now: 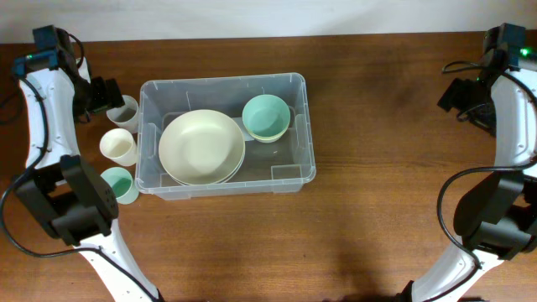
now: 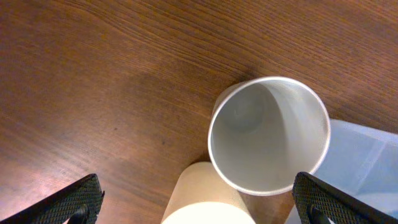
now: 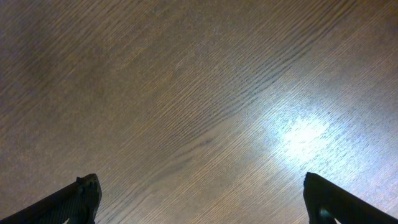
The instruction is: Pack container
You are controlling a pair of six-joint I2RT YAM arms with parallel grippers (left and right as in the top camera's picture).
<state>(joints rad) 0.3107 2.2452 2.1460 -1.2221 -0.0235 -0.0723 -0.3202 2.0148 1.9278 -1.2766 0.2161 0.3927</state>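
Black ribbed fingertips (image 2: 79, 200) of the left gripper (image 2: 202, 200) frame the left wrist view's lower corners, spread wide and gripping nothing. Between and below them stands an upright pale grey cup (image 2: 268, 134), mouth up, with a cream cup (image 2: 202, 202) just beside it. Only a clear sliver of the container (image 2: 367, 158) shows at that view's right edge.

Overhead, the container (image 1: 225, 81) sits left of centre on the wooden table (image 1: 377, 218). It holds a large cream bowl (image 1: 201, 147) in its left part and a mint-green bowl (image 1: 266, 116) at its far right corner. The grey cup (image 1: 124, 113), cream cup (image 1: 118, 146) and a green cup (image 1: 119, 184) line up just outside its left wall. The left gripper (image 1: 101, 94) hovers beside the container's far left corner. The right gripper (image 1: 460, 94) is well apart from the container, on its right.

The right wrist view shows that gripper (image 3: 202, 200) released too, over bare wood with a glare patch.
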